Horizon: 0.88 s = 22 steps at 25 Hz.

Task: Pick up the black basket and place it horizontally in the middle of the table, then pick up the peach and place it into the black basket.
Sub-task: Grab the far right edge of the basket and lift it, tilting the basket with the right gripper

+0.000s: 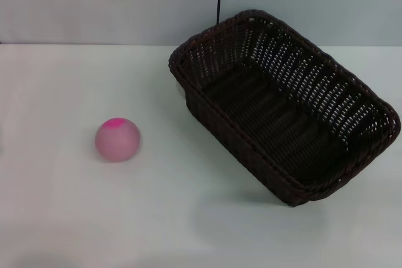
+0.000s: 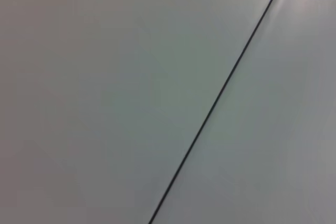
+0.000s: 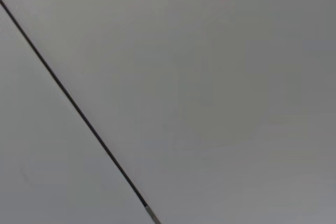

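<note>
Neither claw showed in any view; wrist cameras saw only blank wall, so claw state couldn't be told. Black basket (image 1: 282,108) sat skewed on the bench (image 1: 157,218), peach (image 1: 117,139) well apart.

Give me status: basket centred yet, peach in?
Nothing looks done. The black basket sits skewed at the table's right side, not horizontal or centred, and is empty. The peach lies on the table to its left. Neither gripper shows in any view. Both steps remain.
</note>
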Available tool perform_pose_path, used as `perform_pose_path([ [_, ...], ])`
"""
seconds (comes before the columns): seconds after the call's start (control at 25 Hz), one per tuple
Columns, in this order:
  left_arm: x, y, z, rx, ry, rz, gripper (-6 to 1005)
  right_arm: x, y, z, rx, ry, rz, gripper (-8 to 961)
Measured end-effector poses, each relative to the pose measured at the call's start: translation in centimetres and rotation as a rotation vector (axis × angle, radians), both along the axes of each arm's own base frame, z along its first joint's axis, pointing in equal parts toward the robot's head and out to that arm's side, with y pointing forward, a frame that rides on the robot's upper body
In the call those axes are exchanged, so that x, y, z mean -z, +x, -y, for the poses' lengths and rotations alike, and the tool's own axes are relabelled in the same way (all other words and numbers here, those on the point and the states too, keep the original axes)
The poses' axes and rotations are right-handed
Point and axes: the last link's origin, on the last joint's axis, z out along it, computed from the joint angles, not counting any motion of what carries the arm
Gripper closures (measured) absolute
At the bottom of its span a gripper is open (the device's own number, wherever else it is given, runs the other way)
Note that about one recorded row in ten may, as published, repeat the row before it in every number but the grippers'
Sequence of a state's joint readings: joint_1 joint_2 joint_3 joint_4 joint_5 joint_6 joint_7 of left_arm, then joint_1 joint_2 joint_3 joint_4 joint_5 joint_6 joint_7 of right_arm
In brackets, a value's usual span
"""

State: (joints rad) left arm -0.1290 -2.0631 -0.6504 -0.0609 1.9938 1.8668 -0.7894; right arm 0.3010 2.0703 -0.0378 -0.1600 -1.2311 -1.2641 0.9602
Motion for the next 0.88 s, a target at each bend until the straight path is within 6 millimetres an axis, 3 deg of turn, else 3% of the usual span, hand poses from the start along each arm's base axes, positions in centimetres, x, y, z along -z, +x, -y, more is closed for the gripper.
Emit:
perform_pose_path([
  [0.16,0.0,0.2,-0.1,0.009,0.002,-0.014,674,-0.2,-0.5,-0.4,-0.047,-0.055,0.029,543],
  [0.32,-0.1,0.2,-0.2,0.009,0.008,-0.013,573,-0.8,-1.3,-1.5,-0.131,-0.175,0.024,526],
  [0.48,0.0,0.2,-0.5,0.012,0.002,-0.009,507,-2.9,-3.1,-2.6,-0.258,-0.329,0.040,509],
  [0.72,0.0,0.2,-0.6,0.009,-0.005,-0.011,485,-7.8,-8.1,-4.3,-0.413,-0.621,0.185,483],
  [0.88,0.1,0.2,-0.6,0.007,-0.011,-0.014,485,-9.6,-11.8,-6.0,-0.405,-0.822,0.291,466],
])
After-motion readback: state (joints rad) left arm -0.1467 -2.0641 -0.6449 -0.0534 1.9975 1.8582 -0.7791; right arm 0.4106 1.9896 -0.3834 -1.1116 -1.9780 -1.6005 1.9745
